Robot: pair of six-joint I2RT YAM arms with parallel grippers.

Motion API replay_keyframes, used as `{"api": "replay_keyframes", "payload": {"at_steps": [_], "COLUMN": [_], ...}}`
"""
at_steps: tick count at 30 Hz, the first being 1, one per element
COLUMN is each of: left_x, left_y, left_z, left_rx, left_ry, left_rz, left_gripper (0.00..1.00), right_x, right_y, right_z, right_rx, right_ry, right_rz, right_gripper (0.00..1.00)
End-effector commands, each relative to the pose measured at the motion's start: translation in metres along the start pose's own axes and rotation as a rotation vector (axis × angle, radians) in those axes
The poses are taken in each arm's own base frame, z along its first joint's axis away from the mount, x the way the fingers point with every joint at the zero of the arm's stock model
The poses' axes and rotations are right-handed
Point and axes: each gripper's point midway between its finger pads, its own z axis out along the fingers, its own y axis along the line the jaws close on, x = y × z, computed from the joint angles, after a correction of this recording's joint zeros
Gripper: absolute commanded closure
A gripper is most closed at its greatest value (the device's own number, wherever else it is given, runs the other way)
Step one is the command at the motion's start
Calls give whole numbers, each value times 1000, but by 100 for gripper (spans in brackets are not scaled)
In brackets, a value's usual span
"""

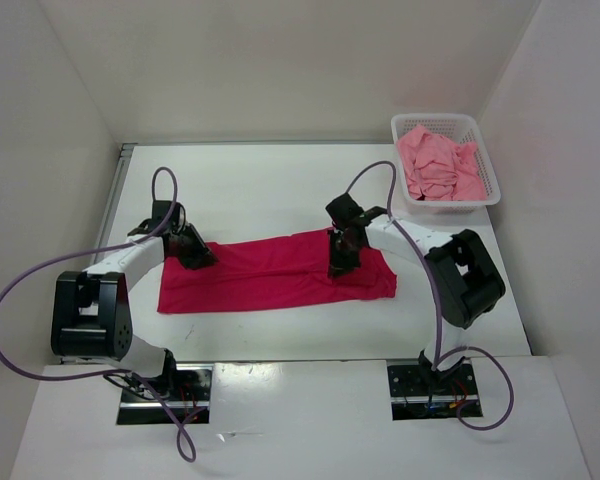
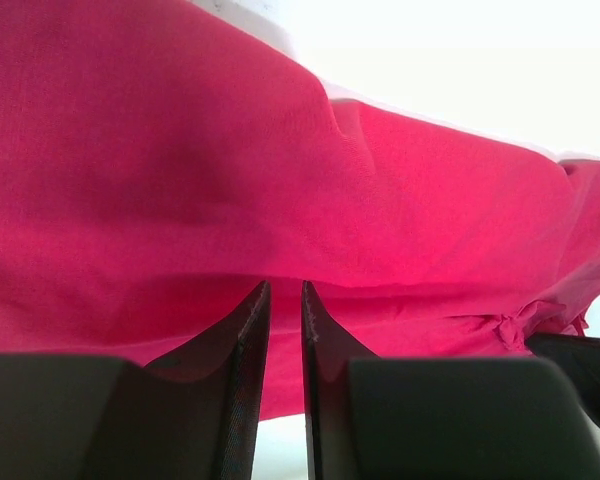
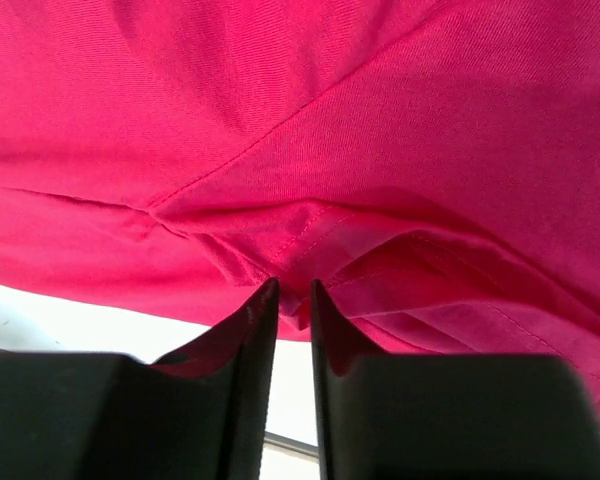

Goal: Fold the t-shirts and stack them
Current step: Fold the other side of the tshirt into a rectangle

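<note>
Your bright crimson-magenta cloth t-shirt [image 1: 275, 278] lies spread on the white tabletop [image 1: 280, 190]. Your left gripper [image 1: 198, 252] is over its left part, jaws narrow. Your right gripper [image 1: 340, 262] stands narrow at a fold near the right end; whether it grips cannot be told.

A white table [image 1: 280, 185] sits boxed in by plain white walls: a back wall [image 1: 300, 60], a left wall [image 1: 35, 150] and a right wall [image 1: 570, 140]. A grey metal strip [image 1: 119, 195] runs along the table's left edge. A white front panel [image 1: 300, 420] has two rectangular openings. The light is bright and even, and shadows are soft.
</note>
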Motion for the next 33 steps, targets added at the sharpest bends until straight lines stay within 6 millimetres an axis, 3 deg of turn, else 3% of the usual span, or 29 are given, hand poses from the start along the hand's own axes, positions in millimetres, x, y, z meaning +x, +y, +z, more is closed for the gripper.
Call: {"api": "replay_keyframes", "payload": {"at_steps": [1,17,23,25,26,28,30,33], "left_x": [-3,1,-1,-11,-15,-23,-26,-25], "left_y": [0,0,-2,-10,-13,-21,-24,-25], "left_z": [4,6,5,1,-1,-5,-7,-7], "left_rx": [5,20,22,28,35,48,53,60], "left_ry": [-15,-3,-6,-29,-38,-55,-62,-56], "left_rz": [10,1,13,19,32,38,40,41], "left_gripper": [74,74,74,74,74,74,74,74], "right_x": [2,27,57,60,52,39,23,3], "right_y": [10,27,66,71,80,76,61,44], "right_z": [6,8,0,-5,-16,-21,-25,-26], "right_rx": [-20,-72,-202,-213,-237,-195,-124,-51], "right_ry": [-5,83,183,191,163,107,50,-14], "right_rz": [-8,-24,-40,-52,-60,-73,-75,-68], "right_gripper": [80,83,85,77,74,69,69,80]}}
